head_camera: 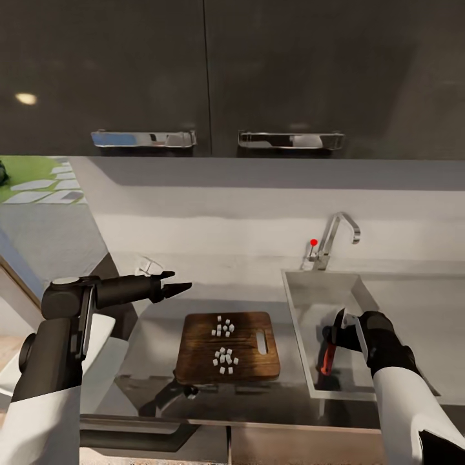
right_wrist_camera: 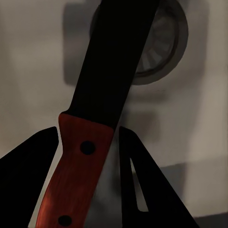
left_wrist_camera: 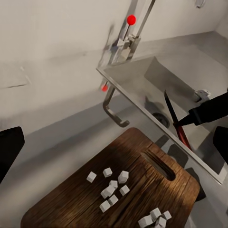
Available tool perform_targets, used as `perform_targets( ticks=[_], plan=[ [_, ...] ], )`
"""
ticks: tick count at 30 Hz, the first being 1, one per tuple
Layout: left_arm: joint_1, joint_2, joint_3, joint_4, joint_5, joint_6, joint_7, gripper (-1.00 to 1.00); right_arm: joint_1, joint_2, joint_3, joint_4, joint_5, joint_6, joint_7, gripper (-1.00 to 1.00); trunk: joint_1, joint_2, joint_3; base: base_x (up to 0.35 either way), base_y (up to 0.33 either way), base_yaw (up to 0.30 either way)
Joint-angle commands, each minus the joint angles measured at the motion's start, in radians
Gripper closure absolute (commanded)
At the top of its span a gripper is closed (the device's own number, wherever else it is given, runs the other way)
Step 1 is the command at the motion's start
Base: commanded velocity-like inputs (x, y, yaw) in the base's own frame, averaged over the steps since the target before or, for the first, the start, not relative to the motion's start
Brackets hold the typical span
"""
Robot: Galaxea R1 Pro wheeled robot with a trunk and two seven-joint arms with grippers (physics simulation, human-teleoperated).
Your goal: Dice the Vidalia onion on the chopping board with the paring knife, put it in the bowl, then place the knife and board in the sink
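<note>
The brown chopping board (head_camera: 194,361) lies on the countertop (head_camera: 155,323) left of the sink (head_camera: 298,323). Two clusters of white diced onion (head_camera: 223,327) sit on the board (left_wrist_camera: 156,180), also seen as onion cubes (left_wrist_camera: 114,187) in the left wrist view. My right gripper (head_camera: 332,341) hangs over the basin, shut on the paring knife (head_camera: 328,359) by its red handle (right_wrist_camera: 78,171), the dark blade over the drain (right_wrist_camera: 164,42). My left gripper (head_camera: 179,281) is open in the air above the board's far left. A white shape (head_camera: 106,355) behind my left arm may be the bowl.
A chrome tap (head_camera: 336,236) with a red knob (head_camera: 314,243) stands behind the sink. Dark wall cabinets with chrome handles (head_camera: 143,138) hang overhead. The counter's front edge (head_camera: 258,423) runs just below the board. A window (head_camera: 32,181) shows at the left.
</note>
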Motion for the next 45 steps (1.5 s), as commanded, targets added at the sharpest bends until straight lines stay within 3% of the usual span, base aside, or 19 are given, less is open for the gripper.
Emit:
perform_targets(
  ticks=[1,22,24,27,31,41,45],
  plan=[
    [-0.001,0.0,0.001,-0.001,-0.01,0.009,-0.01,-1.0,-0.001,0.001,-0.003,-0.001,0.01,0.003,0.009,1.0,0.001,-0.002,-0.004,0.0,0.0,0.0],
    [-0.001,0.0,0.001,-0.001,-0.01,0.009,-0.01,-1.0,-0.001,-0.004,-0.003,-0.001,0.01,0.002,0.009,1.0,0.001,-0.002,-0.037,0.008,0.0,0.0],
    [-0.001,0.0,0.001,-0.001,-0.01,0.009,-0.011,-1.0,-0.003,-0.016,-0.003,-0.001,0.01,0.003,0.009,1.0,0.001,-0.002,-0.038,0.04,0.0,0.0],
    [-0.001,0.0,0.001,-0.001,-0.01,0.009,-0.013,-1.0,-0.019,-0.079,-0.005,0.004,0.01,0.007,0.009,1.0,0.001,-0.002,-0.039,0.014,0.0,0.0],
    [-0.001,0.0,0.001,-0.001,-0.01,0.009,-0.014,-1.0,-0.051,-0.114,-0.005,0.029,0.01,0.011,0.009,1.0,0.001,-0.002,-0.04,0.003,0.0,0.0],
    [-0.001,0.0,0.001,-0.001,-0.01,0.009,-0.015,-1.0,-0.169,-0.124,-0.005,0.115,0.01,0.038,0.009,1.0,0.001,-0.002,-0.04,0.0,0.0,0.0],
    [-0.001,0.0,0.001,-0.001,-0.01,0.009,-0.015,-1.0,-0.173,-0.124,-0.005,0.132,0.01,0.038,0.009,1.0,0.001,-0.002,-0.04,0.0,0.0,0.0]
  ],
)
